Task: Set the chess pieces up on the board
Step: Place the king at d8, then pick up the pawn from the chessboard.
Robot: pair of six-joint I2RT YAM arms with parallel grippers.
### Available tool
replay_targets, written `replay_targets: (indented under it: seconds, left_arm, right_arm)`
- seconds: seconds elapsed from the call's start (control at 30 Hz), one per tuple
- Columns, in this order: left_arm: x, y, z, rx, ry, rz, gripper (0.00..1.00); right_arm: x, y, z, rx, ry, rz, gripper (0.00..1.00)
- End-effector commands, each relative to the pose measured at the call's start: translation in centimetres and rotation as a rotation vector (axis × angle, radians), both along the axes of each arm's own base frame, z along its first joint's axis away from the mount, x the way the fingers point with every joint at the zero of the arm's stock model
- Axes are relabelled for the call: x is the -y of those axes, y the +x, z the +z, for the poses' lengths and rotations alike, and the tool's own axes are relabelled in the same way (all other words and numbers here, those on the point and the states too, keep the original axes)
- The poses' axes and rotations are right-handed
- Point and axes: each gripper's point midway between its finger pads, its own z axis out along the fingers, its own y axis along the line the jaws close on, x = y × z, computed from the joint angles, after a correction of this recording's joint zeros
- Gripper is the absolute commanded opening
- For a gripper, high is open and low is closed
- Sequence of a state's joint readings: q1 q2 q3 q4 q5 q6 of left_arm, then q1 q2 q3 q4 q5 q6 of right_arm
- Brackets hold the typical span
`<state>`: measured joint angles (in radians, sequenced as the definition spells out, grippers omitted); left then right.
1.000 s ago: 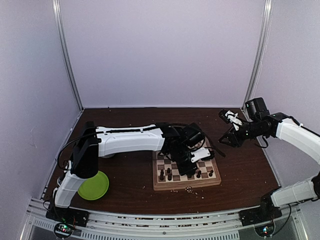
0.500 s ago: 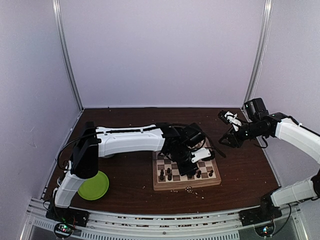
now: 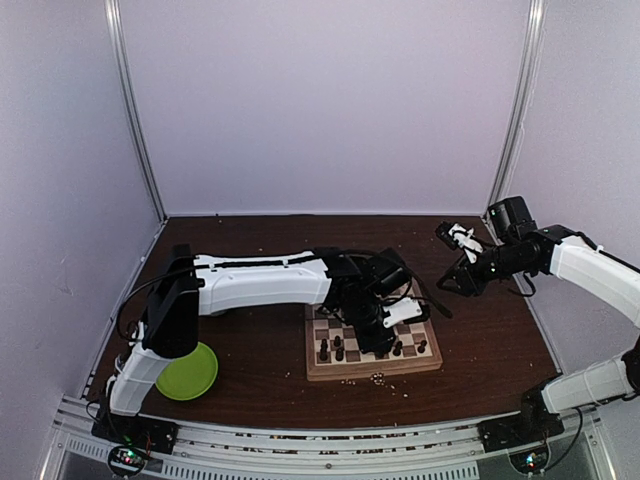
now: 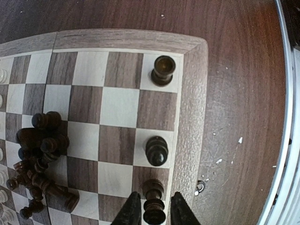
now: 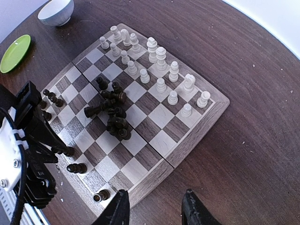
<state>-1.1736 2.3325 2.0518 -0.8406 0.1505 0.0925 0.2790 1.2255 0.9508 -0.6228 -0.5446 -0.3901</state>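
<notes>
Plate [image 3: 187,371] sat far left on the table [image 3: 250,350], close by the left arm's base. Bowl [image 5: 56,10] showed only in the right wrist view, near the plate and beyond the board's corner. Left arm reached right across the table to the board [image 3: 345,372], which lay mid-table, well apart from the plate. Left gripper [image 4: 153,216] was low over the board's near edge row. In the wrist view its fingers [image 4: 132,212] stood narrowly apart, one on each side of an upright dark piece [image 4: 153,201] on a square next to the frame; couldn't tell if they pinched it or only flanked it. Same row held a second piece [image 4: 156,151] and a corner piece [image 4: 161,70], both dark and upright, spaced apart. More dark pieces [image 3: 330,350] stood at the near left of the board. A heap [image 5: 114,117] of dark ones lay tumbled mid-board, some on their sides. Cream pieces [image 5: 159,65] stood upright in two rows along the far side. Crumbs [image 3: 378,378] lay just off the board's near edge. Right gripper [image 5: 157,212] hung above the table, right of the board and clear of it, jaws part open with nothing between them
</notes>
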Motion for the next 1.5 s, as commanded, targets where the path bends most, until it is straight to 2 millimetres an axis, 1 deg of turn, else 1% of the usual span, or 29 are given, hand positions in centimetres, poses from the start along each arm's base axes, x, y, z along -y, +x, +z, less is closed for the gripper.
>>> replay_targets:
  seconds: [0.0, 0.1, 0.2, 0.3, 0.4, 0.47, 0.5, 0.57, 0.63, 0.7, 0.8, 0.87, 0.93, 1.03, 1.17, 1.27, 1.47]
  left_arm:
    - [0.1, 0.2, -0.1, 0.026, 0.013, -0.002, 0.24]
    - [0.2, 0.4, 0.7, 0.040, -0.001, 0.002, 0.30]
    - [0.3, 0.5, 2.7, 0.059, -0.032, 0.005, 0.34]
    - [-0.2, 1.0, 6.1, 0.114, -0.068, 0.012, 0.39]
    - [-1.1, 1.2, 10.0, 0.160, -0.116, 0.008, 0.43]
    - [-1.7, 1.7, 12.5, 0.189, -0.152, 0.026, 0.45]
    - [-2.0, 2.1, 13.5, 0.199, -0.171, 0.045, 0.45]
    - [-2.6, 3.8, 15.0, 0.220, -0.203, 0.119, 0.46]
    - [-3.3, 5.8, 15.7, 0.213, -0.226, 0.207, 0.46]
    - [-3.8, 7.5, 15.3, 0.178, -0.247, 0.293, 0.45]
    - [-4.2, 9.8, 14.0, 0.115, -0.272, 0.410, 0.42]
    - [-4.5, 11.1, 12.9, 0.075, -0.279, 0.467, 0.39]
    - [-4.6, 11.8, 11.5, 0.060, -0.270, 0.501, 0.37]
    - [-4.8, 12.5, 9.6, 0.054, -0.239, 0.526, 0.37]
    - [-4.9, 12.9, 6.7, 0.023, -0.193, 0.538, 0.38]
    - [-4.7, 12.8, 5.0, -0.005, -0.167, 0.531, 0.38]
    - [-4.7, 12.2, 2.0, -0.048, -0.107, 0.507, 0.42]
  right_arm:
    - [0.0, 0.1, 0.5, 0.001, 0.008, 0.006, 0.39]
    - [0.0, 0.1, 0.5, 0.000, 0.008, 0.007, 0.39]
    - [-0.1, 0.1, 0.5, 0.001, 0.009, 0.007, 0.39]
    - [0.0, 0.0, 0.5, 0.000, 0.009, 0.008, 0.39]
    - [-0.1, 0.0, 0.4, -0.003, 0.011, 0.010, 0.39]
    - [-0.2, 0.0, 0.3, -0.009, 0.013, 0.013, 0.39]
    - [-0.2, 0.0, 0.2, -0.014, 0.015, 0.015, 0.40]
    - [-0.3, 0.0, 0.0, -0.023, 0.016, 0.018, 0.40]
    - [-0.3, 0.0, 0.0, -0.028, 0.016, 0.019, 0.39]
    - [-0.3, 0.1, 0.0, -0.028, 0.017, 0.017, 0.39]
    - [-0.3, 0.1, -0.1, -0.028, 0.014, 0.016, 0.39]
    - [-0.3, 0.1, -0.2, -0.031, 0.013, 0.015, 0.39]
    - [-0.3, 0.1, -0.3, -0.035, 0.012, 0.016, 0.39]
    - [-0.4, 0.1, -0.5, -0.041, 0.013, 0.020, 0.38]
    - [-0.5, 0.1, -0.8, -0.058, 0.012, 0.025, 0.37]
    - [-0.5, 0.2, -1.0, -0.067, 0.011, 0.029, 0.37]
    - [-0.6, 0.2, -1.4, -0.078, 0.006, 0.034, 0.37]
